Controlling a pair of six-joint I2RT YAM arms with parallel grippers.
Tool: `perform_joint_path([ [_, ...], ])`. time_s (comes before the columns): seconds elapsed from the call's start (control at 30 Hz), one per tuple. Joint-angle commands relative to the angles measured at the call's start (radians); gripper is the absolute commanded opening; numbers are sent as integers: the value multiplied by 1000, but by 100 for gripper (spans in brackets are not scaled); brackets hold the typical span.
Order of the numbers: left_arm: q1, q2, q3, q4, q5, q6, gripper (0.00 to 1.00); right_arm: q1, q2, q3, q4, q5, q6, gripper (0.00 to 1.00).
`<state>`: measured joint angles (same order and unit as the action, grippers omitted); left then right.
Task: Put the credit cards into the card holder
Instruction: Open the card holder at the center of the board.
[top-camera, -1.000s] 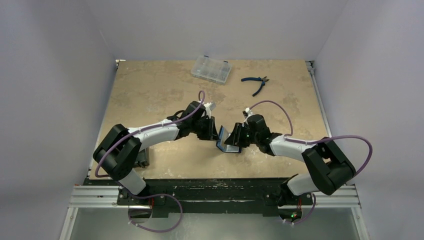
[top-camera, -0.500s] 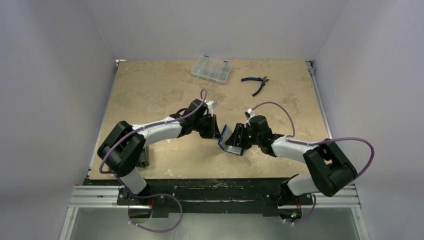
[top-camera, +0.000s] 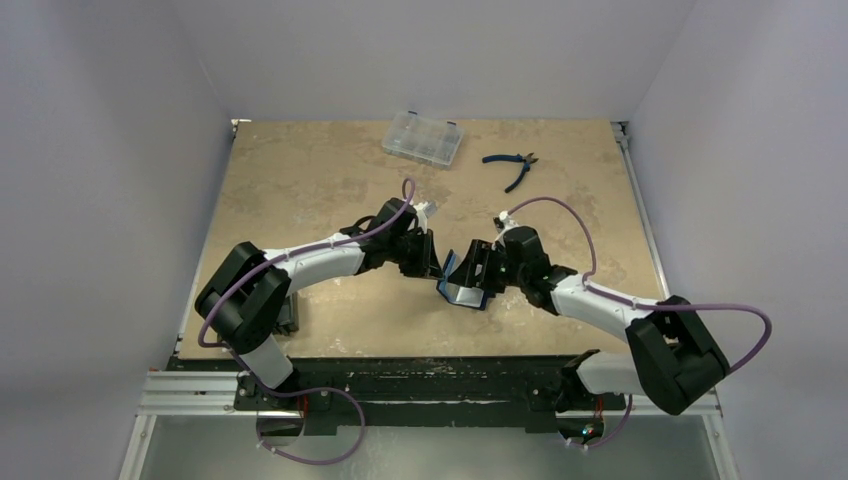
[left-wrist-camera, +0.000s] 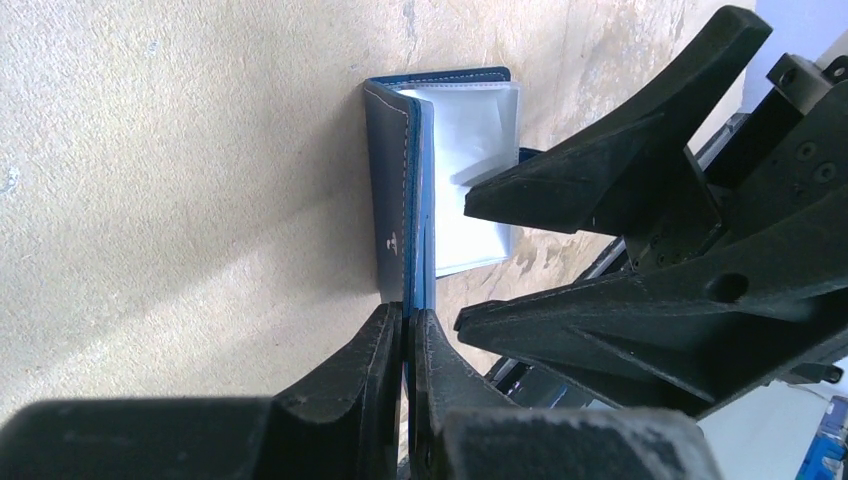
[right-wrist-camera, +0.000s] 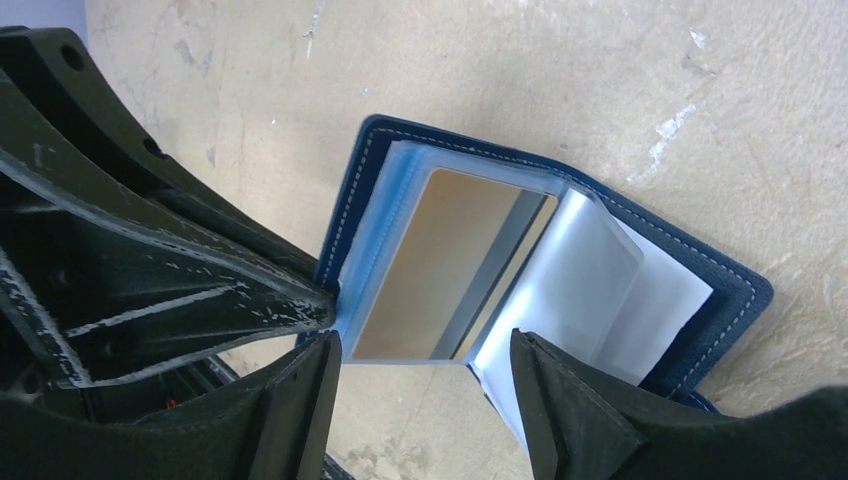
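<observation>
- You have one card holder. It is dark blue and lies open on the table, near the front, in the middle between the two arms.
- Inside it you can see clear plastic pockets. They fan out like the pages of a book. I cannot count them for sure.
- You can see one credit card. It sits inside a clear pocket in the left half of the card holder. It looks shiny tan and has one dark stripe along its side.
- I cannot see any other card in these views.
- Your left pincer is squeezed tight on one thin edge of the blue cover. Its two fingers are almost touching, with only the cover between them.
- That cover stands up on its edge from the table, held by the left pincer.
- Your right pincer is open wide. Its two fingers sit far apart, one on each side of the clear pockets, and it grips nothing.
- The two pincers are very close to each other, right at the card holder.
- At the back of the table there is one clear plastic case and one pair of pliers. Both are well apart from the card holder.
</observation>
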<state>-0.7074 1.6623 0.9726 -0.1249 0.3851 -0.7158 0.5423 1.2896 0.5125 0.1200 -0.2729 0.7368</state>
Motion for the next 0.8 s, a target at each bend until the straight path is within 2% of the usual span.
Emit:
perform_joint_path([
  [0.0,-4,-38,32,13,5,12,0,1,25,57,5,0,-27,73],
  [0.07,-4,-43,31,13,5,11,0,2,38,66,9,5,-28,77],
  [0.2,-4,-48,29,12,3,9,0,2,60,81,10,5,-38,76],
  [0.5,-3,-63,23,3,-12,12,0,2,62,40,17,21,-32,49],
  [0.6,-4,-68,24,-9,-28,19,0,2,24,21,-14,46,-35,46],
  [0.77,-2,-75,23,-25,-45,32,0,1,-33,-5,-75,115,-46,47],
])
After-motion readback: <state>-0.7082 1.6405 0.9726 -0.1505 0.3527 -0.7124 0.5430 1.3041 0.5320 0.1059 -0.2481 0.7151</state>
